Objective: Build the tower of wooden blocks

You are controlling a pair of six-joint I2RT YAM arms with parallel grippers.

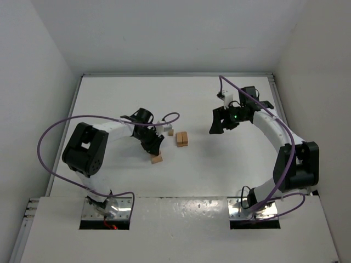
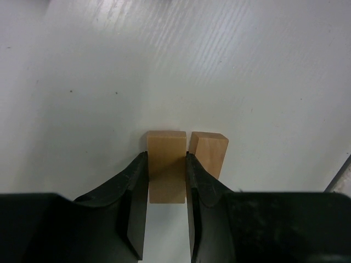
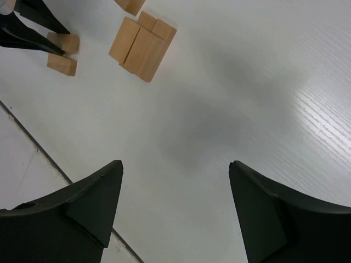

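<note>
My left gripper (image 1: 154, 150) is low over the table with both fingers pressed against the sides of a tan wood block (image 2: 166, 164); it looks shut on it. A second wood block (image 2: 209, 153) stands just right of that one, touching the right finger. In the top view these two show as one tan patch (image 1: 157, 159). The tower (image 1: 182, 138) is a low group of long blocks lying side by side, also in the right wrist view (image 3: 141, 41). A small cube (image 1: 170, 132) lies beside it. My right gripper (image 1: 215, 127) is open and empty, right of the tower.
The white table (image 1: 181, 98) is walled at the back and both sides. A dark seam (image 3: 33, 139) runs along the table near my right gripper (image 3: 176, 163). The left arm's purple cable (image 1: 170, 117) loops just behind the blocks.
</note>
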